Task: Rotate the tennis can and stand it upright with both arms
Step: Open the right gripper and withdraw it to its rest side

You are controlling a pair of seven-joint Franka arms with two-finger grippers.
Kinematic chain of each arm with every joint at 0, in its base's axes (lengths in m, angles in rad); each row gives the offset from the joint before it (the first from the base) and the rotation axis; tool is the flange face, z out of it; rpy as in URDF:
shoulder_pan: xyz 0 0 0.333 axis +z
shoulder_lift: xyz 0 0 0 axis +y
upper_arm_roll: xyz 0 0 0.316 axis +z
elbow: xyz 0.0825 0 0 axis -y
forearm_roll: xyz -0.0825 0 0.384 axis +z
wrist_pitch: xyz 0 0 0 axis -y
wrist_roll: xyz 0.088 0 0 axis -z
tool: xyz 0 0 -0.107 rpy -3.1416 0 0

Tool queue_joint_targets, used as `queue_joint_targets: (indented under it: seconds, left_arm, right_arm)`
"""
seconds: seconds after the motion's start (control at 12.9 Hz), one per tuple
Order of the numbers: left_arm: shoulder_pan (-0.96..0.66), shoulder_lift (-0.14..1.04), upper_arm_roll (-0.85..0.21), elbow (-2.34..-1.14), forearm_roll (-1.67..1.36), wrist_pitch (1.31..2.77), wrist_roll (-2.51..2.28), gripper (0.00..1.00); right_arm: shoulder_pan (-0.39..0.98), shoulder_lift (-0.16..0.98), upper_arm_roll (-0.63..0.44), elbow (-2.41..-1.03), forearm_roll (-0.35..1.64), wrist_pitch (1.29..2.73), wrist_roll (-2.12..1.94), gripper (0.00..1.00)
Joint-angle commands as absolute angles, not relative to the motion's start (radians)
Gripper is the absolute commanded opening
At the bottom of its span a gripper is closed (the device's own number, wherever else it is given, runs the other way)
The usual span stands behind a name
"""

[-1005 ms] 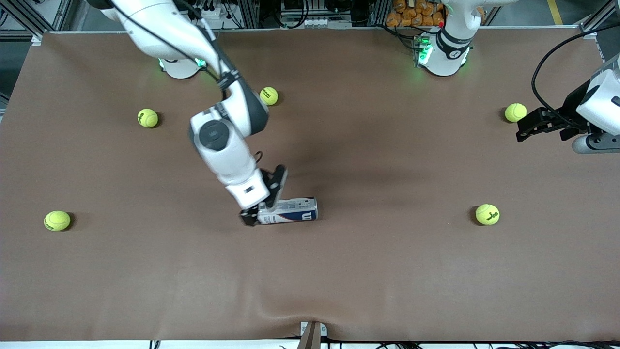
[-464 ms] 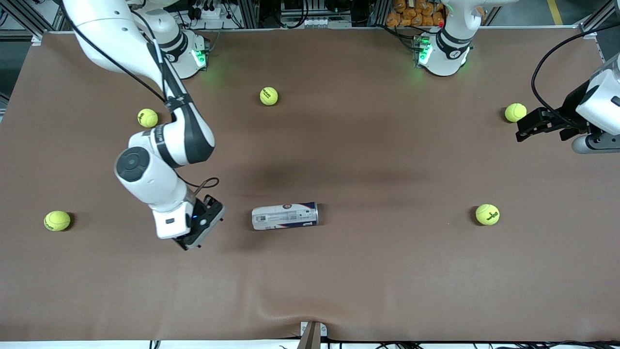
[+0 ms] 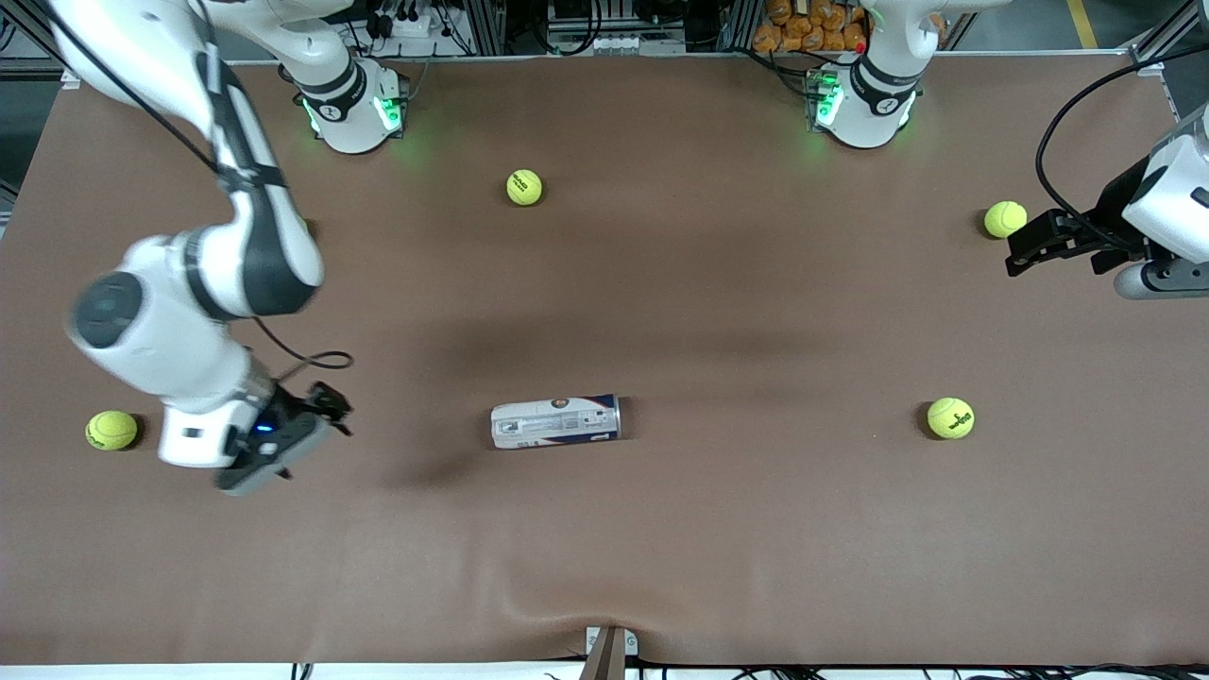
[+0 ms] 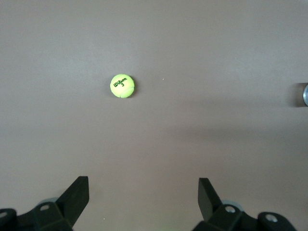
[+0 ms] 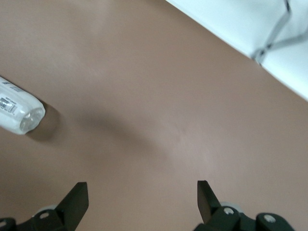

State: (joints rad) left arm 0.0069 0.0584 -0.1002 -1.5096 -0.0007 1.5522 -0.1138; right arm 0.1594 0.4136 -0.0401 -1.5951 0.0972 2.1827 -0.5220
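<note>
Across the whole front view I have the brown counter (image 3: 718, 312), with the tennis can (image 3: 555, 421) lying on its side near the middle of it, and I place everything else from that can. Its silver rim points toward the left arm's end of the counter and its clear base toward the right arm's end; neither hand touches it. My right arm (image 3: 198, 283) comes down from its green-lit base and bends over the counter toward the right arm's end from the can, and the right hand (image 3: 326, 416) hangs in the air with its fingers spread wide and empty; in the right wrist view the clear base of the can (image 5: 21, 115) shows at the edge of the picture, well apart from those black fingers (image 5: 77, 199). My left arm (image 3: 1157, 222) waits at the left arm's end of the counter, well apart from the can, and the left hand (image 3: 1020, 253) is up in the air with its jaws parted and nothing between them, its fingers (image 4: 77, 195) well apart. Smallest are the tennis balls: one (image 3: 950, 417) level with the can toward the left arm's end, seen also from the left wrist (image 4: 122, 86), one (image 3: 1005, 219) just beside the left hand, one (image 3: 524, 186) farther from the front camera than the can, and one (image 3: 111, 430) toward the right arm's end.
</note>
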Motion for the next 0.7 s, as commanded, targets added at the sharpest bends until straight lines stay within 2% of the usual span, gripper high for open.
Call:
queue_joint_targets:
  seconds: [0.0,0.31,0.62]
  left_arm:
    - [0.006,0.057,-0.1,-1.505,-0.008,1.557,-0.098,1.0]
    - [0.008,0.057,-0.1,-1.5,-0.003,1.549,-0.094,1.0]
    - [0.011,0.054,-0.1,-1.497,-0.003,1.549,-0.094,1.0]
  right_arm:
    - [0.114,0.304,-0.031,-1.623,0.103,2.057,-0.443,1.0]
    - [0.023,0.178,-0.037,-1.623,0.103,1.863,-0.417,1.0]
    - [-0.003,0.049,-0.04,-1.623,0.089,1.68,-0.234,1.0]
